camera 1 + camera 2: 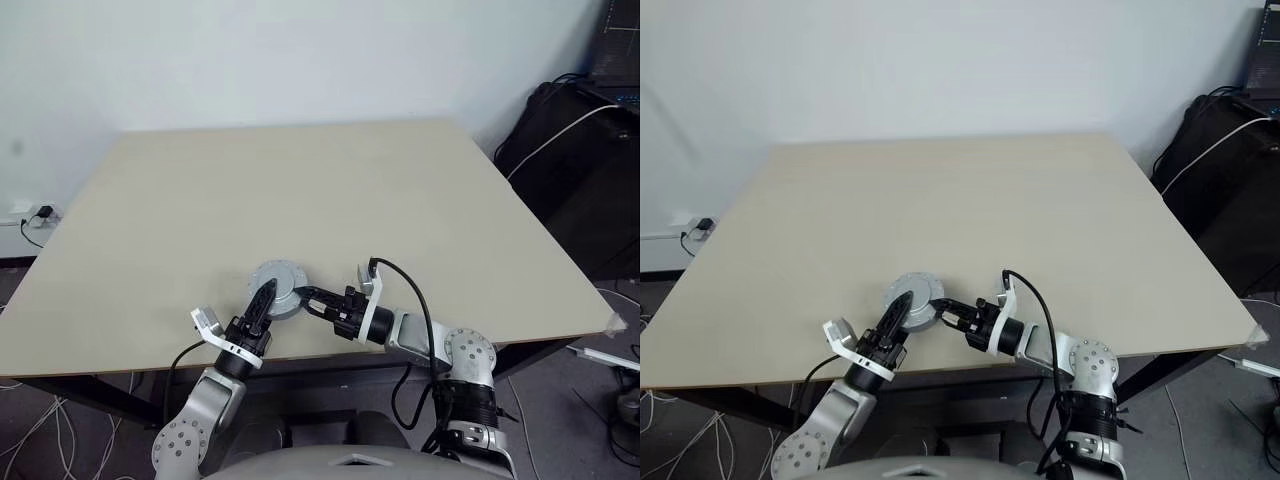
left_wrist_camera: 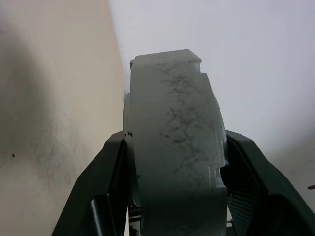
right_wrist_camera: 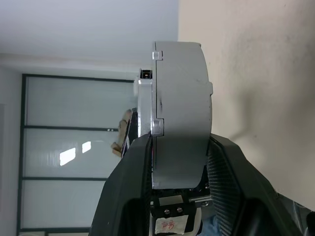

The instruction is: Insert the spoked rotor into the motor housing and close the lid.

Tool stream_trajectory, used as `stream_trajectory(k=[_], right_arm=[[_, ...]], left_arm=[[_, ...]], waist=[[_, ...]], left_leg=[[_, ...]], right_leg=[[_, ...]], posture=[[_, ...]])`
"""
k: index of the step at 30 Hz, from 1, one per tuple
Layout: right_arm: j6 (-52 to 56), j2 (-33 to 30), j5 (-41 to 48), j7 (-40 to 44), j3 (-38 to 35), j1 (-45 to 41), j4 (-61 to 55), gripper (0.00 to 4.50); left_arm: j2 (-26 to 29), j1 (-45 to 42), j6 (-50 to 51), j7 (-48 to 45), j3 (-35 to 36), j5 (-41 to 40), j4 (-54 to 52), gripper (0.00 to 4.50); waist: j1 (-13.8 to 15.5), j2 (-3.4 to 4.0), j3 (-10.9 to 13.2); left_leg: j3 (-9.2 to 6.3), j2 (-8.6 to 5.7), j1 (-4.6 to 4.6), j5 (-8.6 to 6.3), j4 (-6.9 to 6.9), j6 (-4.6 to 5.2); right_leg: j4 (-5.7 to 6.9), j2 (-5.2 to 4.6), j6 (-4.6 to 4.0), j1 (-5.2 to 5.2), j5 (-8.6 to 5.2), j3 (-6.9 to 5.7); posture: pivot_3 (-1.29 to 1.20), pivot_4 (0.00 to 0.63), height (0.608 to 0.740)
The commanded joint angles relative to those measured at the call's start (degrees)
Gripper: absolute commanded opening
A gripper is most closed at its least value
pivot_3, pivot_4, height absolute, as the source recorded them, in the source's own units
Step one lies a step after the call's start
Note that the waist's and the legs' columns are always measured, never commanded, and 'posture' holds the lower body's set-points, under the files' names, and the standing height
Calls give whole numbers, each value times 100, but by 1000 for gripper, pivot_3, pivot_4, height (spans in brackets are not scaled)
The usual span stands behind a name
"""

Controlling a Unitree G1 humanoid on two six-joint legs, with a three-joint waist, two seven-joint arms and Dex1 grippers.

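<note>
The motor housing (image 1: 275, 285) is a thick round grey part near the table's front edge. A flat grey face, which I take for the lid (image 1: 277, 274), covers its top. The spoked rotor is hidden. My left gripper (image 1: 264, 300) comes from the front left and is shut on the housing, which the left wrist view shows as a grey body (image 2: 172, 147) pressed between the black fingers (image 2: 106, 189). My right gripper (image 1: 306, 297) reaches in from the right and is shut on the same housing (image 3: 182, 113), with its fingers (image 3: 129, 187) against both flat sides.
The beige table (image 1: 300, 190) stretches away towards a white wall. Its front edge runs just under both wrists. Black cases with a white cable (image 1: 585, 150) stand to the right of the table. Cables and a wall socket (image 1: 30, 215) are at the left.
</note>
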Motion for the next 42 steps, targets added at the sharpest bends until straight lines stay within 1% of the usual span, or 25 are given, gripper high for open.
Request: stream_trajectory(k=[1,3,5,6,8,13,15,19,23,25,26,29,32,36,39,42], right_arm=[[-224,-94,-178,142,203,-5,-454,1269],[-288,-155,-198,214,235,28,-512,1269],[-324,-240,-183,316,280,62,-579,2028],[-336,-267,-176,346,300,69,-592,2237],[-333,-336,-140,330,307,104,-628,2927],[-375,-499,-150,282,278,178,-744,4475],[-547,-617,-433,342,375,209,-952,4500],[-1429,-1162,-1746,974,1147,373,-1673,4500],[-2802,-1471,-3171,1504,1922,613,-2002,4500],[-3619,-1666,-4086,1671,2383,717,-1974,4500],[-3956,-1676,-4398,1705,2497,782,-1886,4500],[-4650,-1564,-4813,1875,2546,960,-1707,4500],[-5711,-1387,-5334,2029,2507,1130,-1494,4500],[-6665,-1361,-6059,2075,2553,1206,-1035,4500],[-7082,-1316,-6385,2036,2528,1256,-713,4500],[-7198,-1226,-6479,2015,2478,1304,-563,4500]], left_arm=[[-574,-65,-153,-10,-173,46,-206,2221],[-562,-79,-212,42,-172,72,-233,2220],[-551,-91,-267,87,-173,82,-256,2220],[-546,-99,-285,103,-174,84,-256,2205],[-529,-107,-332,160,-181,136,-273,2119],[-481,-179,-487,285,-82,220,-323,2119],[-412,-310,-629,418,71,278,-324,2119],[-254,-853,-1009,964,517,541,-53,2119],[-33,-1506,-1182,1187,1028,645,507,2119],[89,-1876,-1293,1246,1308,804,886,2119],[141,-2080,-1378,1311,1459,892,1110,2119],[258,-2550,-1564,1369,1771,1184,1639,2119],[351,-3034,-1758,1455,2100,1424,2232,2119],[497,-3586,-1891,1421,2480,1598,2940,2119],[644,-3972,-2013,1440,2743,1755,3494,2119],[757,-4266,-2089,1372,2936,1901,3972,2119]], waist=[[1,-1,0],[2,-1,0],[4,-3,1],[5,-3,2],[8,-11,7],[8,-16,10],[10,-19,12],[28,-25,17],[50,-36,13],[59,-39,14],[69,-43,16],[87,-76,16],[113,-95,16],[162,-120,11],[168,-128,5],[174,-130,4]], left_leg=[[0,0,-1,0,0,0],[0,0,0,0,0,0],[1,-1,0,0,2,0],[1,0,2,0,2,0],[0,0,1,0,2,-1],[0,1,-1,-1,1,0],[0,1,-2,-1,1,0],[-1,1,-6,0,6,-2],[-4,1,-1,5,12,-9],[-2,-2,-2,5,13,-10],[0,-4,-1,7,13,-12],[1,-5,-2,19,15,-33],[-2,-5,-2,22,15,-39],[-3,-7,0,22,18,-40],[-2,-8,2,23,22,-41],[-5,-8,3,24,22,-43]], right_leg=[[0,0,0,0,0,0],[0,1,0,0,0,0],[-1,1,1,0,1,0],[-2,0,1,-1,1,0],[-2,0,1,1,1,0],[-2,-1,0,0,0,0],[-2,-2,1,0,0,0],[-2,-1,8,-1,2,-3],[-2,19,45,2,23,-13],[-3,23,49,6,25,-9],[-6,22,52,4,27,-8],[-6,24,54,1,30,-5],[-6,26,25,0,47,-5],[-7,26,27,-2,50,-5],[-5,26,27,-1,51,-5],[-1,29,25,-2,51,-4]], posture=[[0,0,740],[0,0,740],[0,0,740],[0,0,740],[0,0,740],[0,0,740],[0,0,740],[0,0,740],[0,0,740],[0,0,740],[0,0,740],[0,0,740],[0,0,740],[0,0,740],[0,0,740],[0,0,740]])
